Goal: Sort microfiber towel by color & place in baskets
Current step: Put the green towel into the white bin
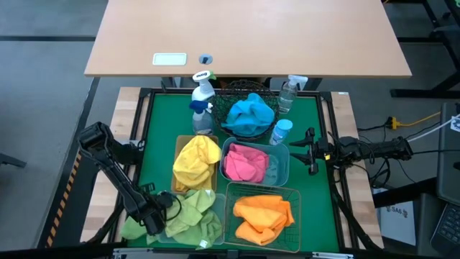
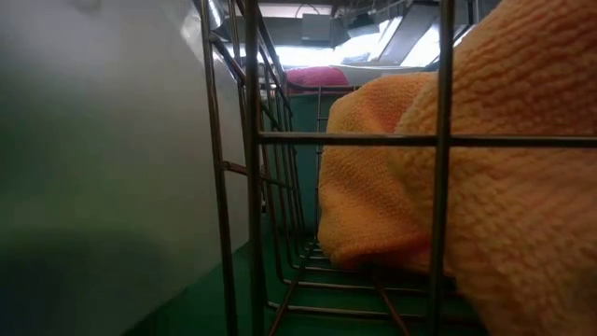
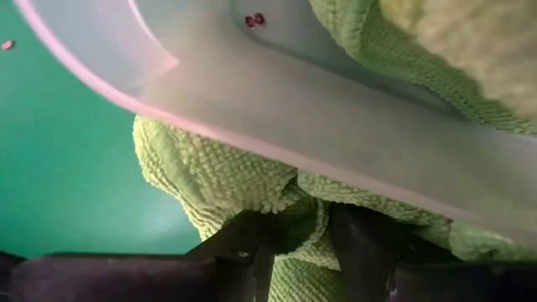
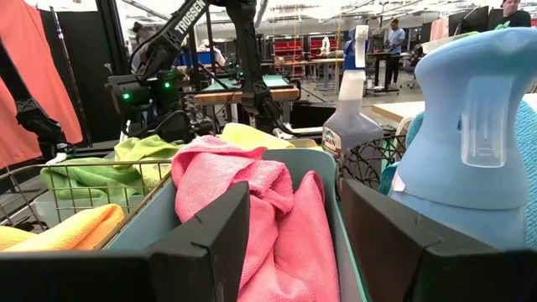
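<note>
My left gripper [image 1: 154, 217] is low at the table's near left corner, closing on a green microfiber towel [image 1: 134, 229] that lies on the mat just outside the pale-green bin [image 1: 188, 229]. That bin holds more green towels. Yellow towels fill the amber bin [image 1: 177, 147], pink ones the teal bin [image 1: 282, 167], orange ones the green wire basket [image 1: 230, 216], and blue ones the round black mesh basket [image 1: 231, 92]. My right gripper [image 1: 310, 151] waits open beside the teal bin's right wall; in the right wrist view it [image 4: 294, 243] faces the pink towels [image 4: 260, 201]. My left gripper is closing on a bunched fold of the green towel [image 3: 295, 220] between its two fingers [image 3: 245, 243], slanting down from the table's left. The fold is right under the pale-green bin's rim [image 3: 336, 134]. The rest of the towel [image 3: 210, 168] lies slack on the mat.
Four bottles stand around the mesh basket: two [image 1: 203, 101] on its left, a clear one [image 1: 288, 93] on its right, a pale-blue one [image 1: 280, 132] near my right gripper. The low view looks through the wire basket [image 2: 252, 168] at an orange towel [image 2: 466, 159]. Bare mat lies along the left edge [image 1: 154, 144].
</note>
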Controlling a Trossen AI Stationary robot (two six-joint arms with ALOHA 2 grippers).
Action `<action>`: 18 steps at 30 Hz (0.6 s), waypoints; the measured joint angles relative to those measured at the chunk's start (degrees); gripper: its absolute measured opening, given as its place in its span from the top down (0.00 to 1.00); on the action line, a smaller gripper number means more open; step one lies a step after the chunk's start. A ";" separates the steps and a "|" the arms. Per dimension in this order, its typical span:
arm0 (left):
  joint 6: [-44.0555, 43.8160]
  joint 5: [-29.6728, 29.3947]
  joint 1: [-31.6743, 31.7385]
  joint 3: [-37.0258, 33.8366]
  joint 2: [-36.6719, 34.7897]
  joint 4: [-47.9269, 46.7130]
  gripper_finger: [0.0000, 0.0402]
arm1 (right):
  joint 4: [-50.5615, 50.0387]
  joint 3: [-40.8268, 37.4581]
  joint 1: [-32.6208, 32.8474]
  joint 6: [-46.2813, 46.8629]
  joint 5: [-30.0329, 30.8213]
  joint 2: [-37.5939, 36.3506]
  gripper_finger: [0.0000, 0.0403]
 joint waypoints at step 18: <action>2.69 3.08 0.11 7.58 0.66 -4.89 0.99 | 0.00 0.00 0.01 0.01 -0.02 0.00 0.53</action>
